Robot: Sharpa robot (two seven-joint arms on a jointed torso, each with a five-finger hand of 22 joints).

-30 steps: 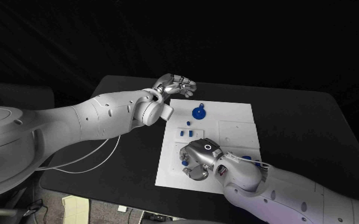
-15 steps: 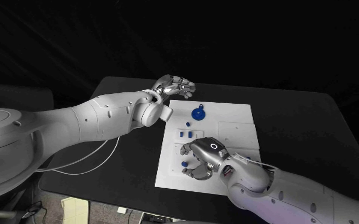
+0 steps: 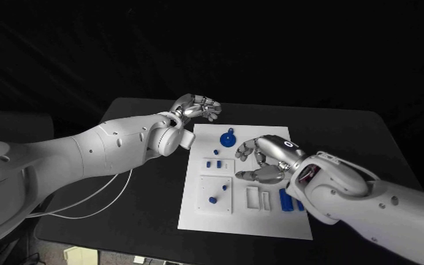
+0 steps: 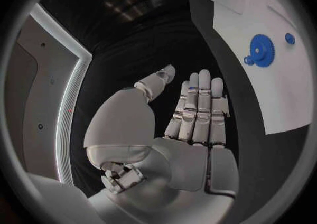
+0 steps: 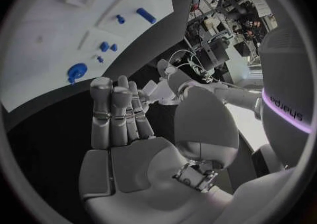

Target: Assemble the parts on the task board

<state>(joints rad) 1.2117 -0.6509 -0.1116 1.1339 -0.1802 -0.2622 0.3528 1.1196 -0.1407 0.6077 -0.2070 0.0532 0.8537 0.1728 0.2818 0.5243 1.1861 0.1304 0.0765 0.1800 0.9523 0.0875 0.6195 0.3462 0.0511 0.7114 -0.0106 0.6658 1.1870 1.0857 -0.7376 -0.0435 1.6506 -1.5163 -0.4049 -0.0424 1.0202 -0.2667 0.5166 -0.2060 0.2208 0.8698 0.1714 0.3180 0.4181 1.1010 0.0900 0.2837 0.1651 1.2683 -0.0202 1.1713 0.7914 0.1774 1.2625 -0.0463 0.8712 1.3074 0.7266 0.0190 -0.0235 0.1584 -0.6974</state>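
Backdrop: black curtain all round, black table (image 3: 353,130) in the lower half of the head view.
Task board: white task board (image 3: 265,222) lies lower centre of the frame, long axis running from near edge to far edge.
Parts: blue gear (image 3: 229,137) sits at the board's upper end; two small blue pegs (image 3: 213,164) stand just below it on the left side; two more small blue pegs stand on the square plate lower left; blue bars (image 3: 285,199) lie lower right, partly behind the right forearm.
Right hand: right hand (image 3: 269,154) hovers over the board's upper right part, just right of the gear; fingers (image 3: 250,146) spread and loosely curved, holding nothing I can see. The right wrist view shows flat, straight fingers, empty palm.
Left hand: left hand (image 3: 196,106) is off the board, past its upper left corner; fingers (image 4: 198,102) extended side by side in the left wrist view, nothing in them.
Key relation: the gear lies just left of the right hand's fingertips, so I judge the right hand the nearer one; the left hand would need to reach down-right across the board corner.
Likely next step: closing on the gear or a peg, I'd guess.
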